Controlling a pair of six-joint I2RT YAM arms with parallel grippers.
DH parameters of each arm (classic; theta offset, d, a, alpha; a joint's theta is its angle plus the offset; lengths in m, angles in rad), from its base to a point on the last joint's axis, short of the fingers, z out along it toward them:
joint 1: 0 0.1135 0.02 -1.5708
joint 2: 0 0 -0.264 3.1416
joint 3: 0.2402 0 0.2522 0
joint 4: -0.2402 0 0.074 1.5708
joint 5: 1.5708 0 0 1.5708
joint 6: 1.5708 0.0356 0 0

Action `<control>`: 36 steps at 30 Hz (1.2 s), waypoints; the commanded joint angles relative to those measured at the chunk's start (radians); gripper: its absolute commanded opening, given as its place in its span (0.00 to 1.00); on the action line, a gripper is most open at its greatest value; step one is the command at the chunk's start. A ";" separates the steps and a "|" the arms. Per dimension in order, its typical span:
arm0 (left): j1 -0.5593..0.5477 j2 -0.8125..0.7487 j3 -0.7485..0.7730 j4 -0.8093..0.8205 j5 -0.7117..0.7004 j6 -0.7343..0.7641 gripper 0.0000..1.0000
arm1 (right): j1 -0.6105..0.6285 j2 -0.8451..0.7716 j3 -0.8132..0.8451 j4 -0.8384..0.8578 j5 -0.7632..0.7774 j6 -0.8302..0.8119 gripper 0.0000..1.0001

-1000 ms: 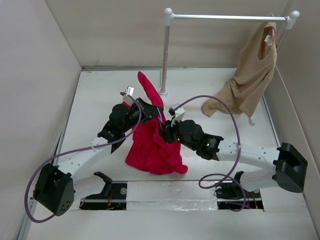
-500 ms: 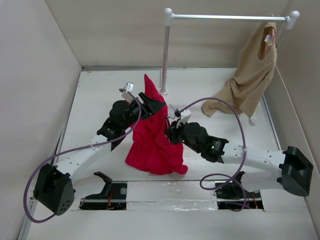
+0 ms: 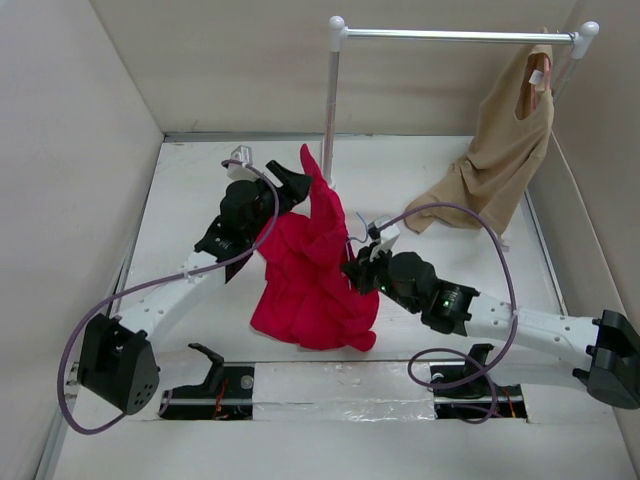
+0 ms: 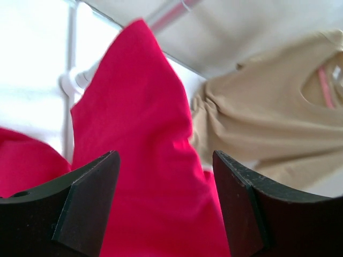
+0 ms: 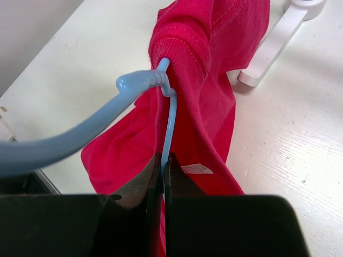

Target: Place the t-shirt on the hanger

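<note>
The small white neck label [image 5: 196, 169] on the t-shirt [image 3: 312, 275] shows in the right wrist view just right of the gripper tips, but any writing on it is too small to read. A white tag at the neck of the tan garment [image 3: 505, 150] is equally unreadable.

The t-shirt is bright red, soft and heavily creased. It is bunched in the middle of the table [image 3: 190, 210] between the two arms. Its lower part lies heaped on the surface towards the near edge, and a narrow peak of cloth stands up at the far end. The ribbed collar sits around the wire of the hanger [image 5: 139, 83], a thin light-blue one whose curved hook juts out to the left of the collar in the right wrist view.

The right gripper [image 5: 162, 158] is clamped tight on the hanger's wire just below the collar. The left gripper [image 4: 165, 156] is beside the raised peak with its fingers [image 4: 88, 198] spread wide, red cloth showing between them and nothing pinched.

The table is white and lightly scuffed, enclosed by plain beige walls [image 3: 70, 150]. At the far side a white post [image 3: 330, 100] carries a metal rail [image 3: 455, 36]. The tan garment hangs from the rail's right end on a pink hanger [image 4: 324, 85], its hem draping onto the table.
</note>
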 commanded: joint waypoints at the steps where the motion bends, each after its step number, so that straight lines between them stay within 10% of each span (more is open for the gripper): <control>1: 0.001 0.067 0.106 0.019 -0.094 0.068 0.67 | -0.003 -0.031 0.011 0.029 -0.013 -0.010 0.00; 24: 0.010 0.339 0.372 0.041 -0.188 0.123 0.62 | -0.003 -0.129 -0.020 -0.014 -0.097 -0.010 0.00; 36: 0.010 0.362 0.406 0.025 -0.218 0.135 0.01 | -0.003 -0.156 -0.015 -0.033 -0.096 -0.001 0.00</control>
